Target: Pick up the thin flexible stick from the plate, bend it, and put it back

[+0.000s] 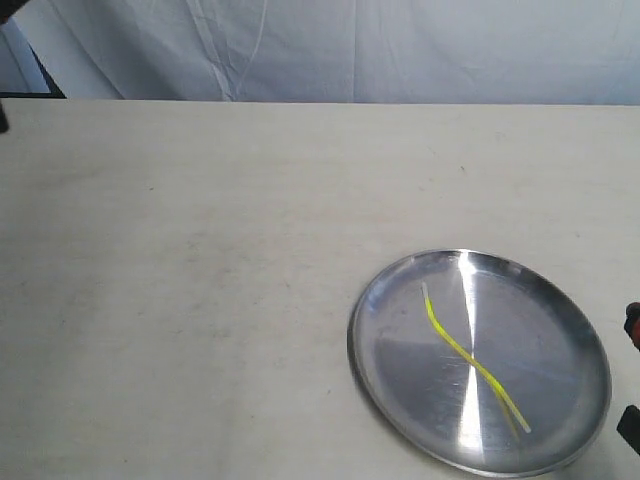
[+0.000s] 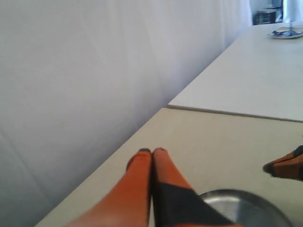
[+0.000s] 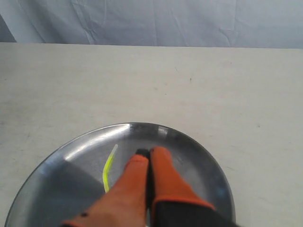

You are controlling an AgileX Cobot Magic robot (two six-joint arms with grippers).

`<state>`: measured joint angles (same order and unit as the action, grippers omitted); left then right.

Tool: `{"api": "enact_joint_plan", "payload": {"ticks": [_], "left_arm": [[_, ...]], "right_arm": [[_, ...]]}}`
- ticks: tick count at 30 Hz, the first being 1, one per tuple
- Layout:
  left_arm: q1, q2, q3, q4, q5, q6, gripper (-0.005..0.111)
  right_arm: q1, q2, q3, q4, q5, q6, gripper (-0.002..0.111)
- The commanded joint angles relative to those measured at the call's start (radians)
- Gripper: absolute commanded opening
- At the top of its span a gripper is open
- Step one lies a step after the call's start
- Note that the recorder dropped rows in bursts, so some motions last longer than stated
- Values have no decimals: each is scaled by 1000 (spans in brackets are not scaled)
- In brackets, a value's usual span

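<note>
Yellow and very thin, the flexible stick (image 1: 468,358) lies flat inside the plate (image 1: 545,330). It runs slantwise across the plate's middle in a soft wave and its pale tip points toward the far rim. Near its other end a second pale line runs beside it; whether this is a reflection in the metal cannot be told. Nothing touches the stick.

In the right wrist view only the tip part of the stick (image 3: 108,169) shows on the plate (image 3: 204,158); the rest is hidden behind the orange fingers (image 3: 163,170). The right gripper (image 3: 147,152) is above the plate with its two fingers pressed together and nothing between them. In the exterior view only small red and dark pieces (image 1: 632,325) show just beside the plate's rim, cut off by the picture edge.

The left gripper (image 2: 152,151) is also closed on nothing, its fingertips touching. Past it one edge of the plate (image 2: 251,204) is visible, cut off by the frame, and an orange piece of the other gripper (image 2: 284,166) beside it.

The plate rests on a pale table (image 1: 200,250), and behind the table hangs a white cloth (image 1: 400,45).
</note>
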<state>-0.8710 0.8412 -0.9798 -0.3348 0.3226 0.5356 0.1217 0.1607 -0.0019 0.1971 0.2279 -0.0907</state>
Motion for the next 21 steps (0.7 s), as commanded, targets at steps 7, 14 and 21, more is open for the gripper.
{"api": "enact_joint_plan", "payload": {"ticks": [7, 14, 21], "left_arm": [[407, -239, 504, -449, -408, -5, 0], [631, -589, 749, -449, -349, -2, 0], [765, -841, 899, -401, -164, -2, 0]], "right_arm": [[-4, -5, 2, 14, -4, -4, -1], [-4, -5, 2, 14, -4, -4, -1], [-4, -5, 2, 14, -4, -4, -1]]}}
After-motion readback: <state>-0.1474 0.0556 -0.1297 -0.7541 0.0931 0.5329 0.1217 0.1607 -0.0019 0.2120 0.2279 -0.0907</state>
